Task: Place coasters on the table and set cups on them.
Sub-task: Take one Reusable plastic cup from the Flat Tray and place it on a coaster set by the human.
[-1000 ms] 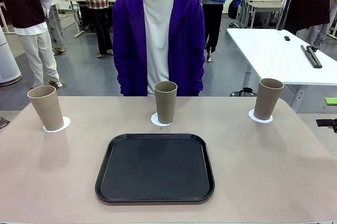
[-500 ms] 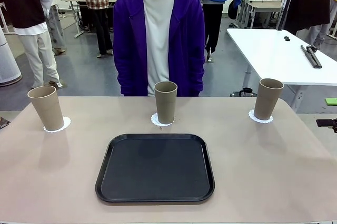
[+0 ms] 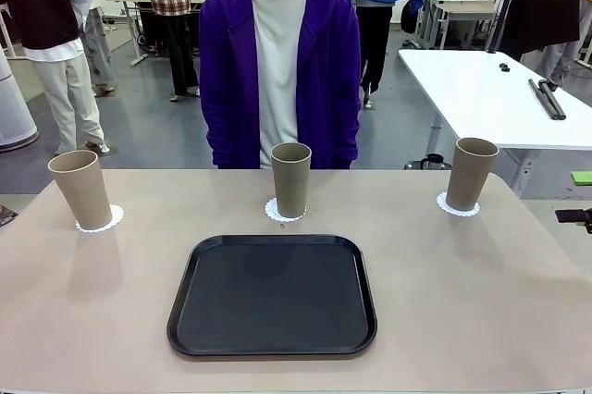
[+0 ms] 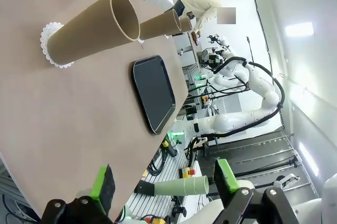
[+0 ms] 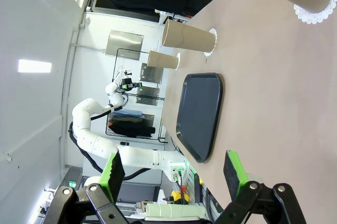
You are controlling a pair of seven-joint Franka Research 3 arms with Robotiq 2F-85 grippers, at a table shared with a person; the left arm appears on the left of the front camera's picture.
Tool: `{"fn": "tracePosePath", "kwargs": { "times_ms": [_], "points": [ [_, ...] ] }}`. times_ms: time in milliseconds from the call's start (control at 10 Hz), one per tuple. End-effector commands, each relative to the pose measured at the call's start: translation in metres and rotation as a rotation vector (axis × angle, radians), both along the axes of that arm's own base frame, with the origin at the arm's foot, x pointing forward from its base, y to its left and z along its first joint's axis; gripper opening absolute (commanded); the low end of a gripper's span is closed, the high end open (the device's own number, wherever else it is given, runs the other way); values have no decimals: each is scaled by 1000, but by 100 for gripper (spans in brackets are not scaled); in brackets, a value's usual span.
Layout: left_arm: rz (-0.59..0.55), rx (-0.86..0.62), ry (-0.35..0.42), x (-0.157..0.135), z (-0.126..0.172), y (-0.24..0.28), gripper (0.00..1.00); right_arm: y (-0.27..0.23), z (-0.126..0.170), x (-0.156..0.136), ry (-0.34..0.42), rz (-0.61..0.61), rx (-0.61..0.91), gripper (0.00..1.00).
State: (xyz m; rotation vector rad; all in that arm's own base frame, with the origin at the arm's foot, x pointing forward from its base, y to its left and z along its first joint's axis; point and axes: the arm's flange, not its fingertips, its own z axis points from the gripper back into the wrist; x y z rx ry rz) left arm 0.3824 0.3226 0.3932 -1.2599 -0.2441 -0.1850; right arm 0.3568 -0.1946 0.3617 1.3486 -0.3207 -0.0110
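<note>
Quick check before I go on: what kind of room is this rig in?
Probably a robotics lab or open workshop. A second white robot arm stands off the beige-tan tabletop, a white rectangular work table sits behind on a bare grey floor, and several people stand around.

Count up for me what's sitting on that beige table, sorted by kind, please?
Cups: 3, tan tumblers, at the left, middle and right.
Coasters: 3, white lacy doilies, one under each cup: left, middle, right.
Tray: 1, black, nothing on it.
Total: 7 things on the table.
</note>
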Motion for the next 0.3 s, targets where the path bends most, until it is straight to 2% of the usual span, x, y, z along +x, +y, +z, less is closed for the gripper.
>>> {"fn": "tracePosePath", "kwargs": {
  "times_ms": [0,200],
  "points": [
    [24,-10,9,2,4,0,100,1,1,-1,-5,1,4,100],
    [24,-10,9,2,4,0,100,1,1,-1,-5,1,4,100]
  ]
}}
